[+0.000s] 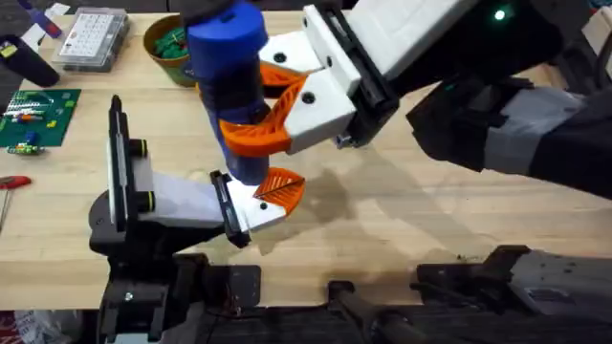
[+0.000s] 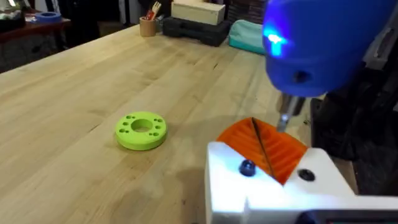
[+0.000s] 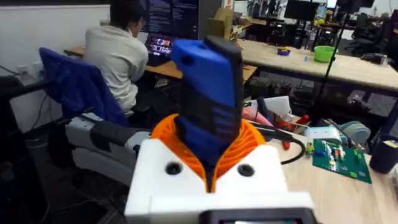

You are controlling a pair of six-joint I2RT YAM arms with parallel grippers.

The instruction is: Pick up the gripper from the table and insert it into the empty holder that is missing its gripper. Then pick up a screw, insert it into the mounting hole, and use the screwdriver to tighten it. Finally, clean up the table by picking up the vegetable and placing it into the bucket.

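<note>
A: Blue thick cylindrical power screwdriver (image 1: 234,81) is clenched between the right gripper's (image 1: 273,105) orange ribbed pads (image 1: 263,136), upright, the body running up past the jaws and the short metal tip (image 2: 283,117) hanging below them.

B: Step in hand?

A: Tightening the screw, I'd say. The tip sits right over the small orange ribbed triangular finger on its white block base (image 1: 277,191), already seated at the black end bracket (image 1: 225,205) of the grey-white arm-shaped holder (image 1: 177,201). Can't tell if the tip is actually in a screw head.

B: Long axis?

A: Roughly vertical, leaning a bit, tip down, blue light lit on the body.

B: How to do it well?

A: Keep the axis in line with the mounting hole, press straight down, no sideways push or the bit probably skips off the screw. Keep the grip firm so the body doesn't spin in the pads.

B: Left gripper?

A: Its orange fingers on white bases (image 2: 273,193) sit at the wrist view's edge, just under the screwdriver tip. Closed.

B: Other stuff?

A: Lime-green ring with holes (image 2: 141,130) on the light wooden table (image 1: 449,220), well apart from the jaws. Orange-brown bucket (image 1: 167,46) far beyond them.
</note>
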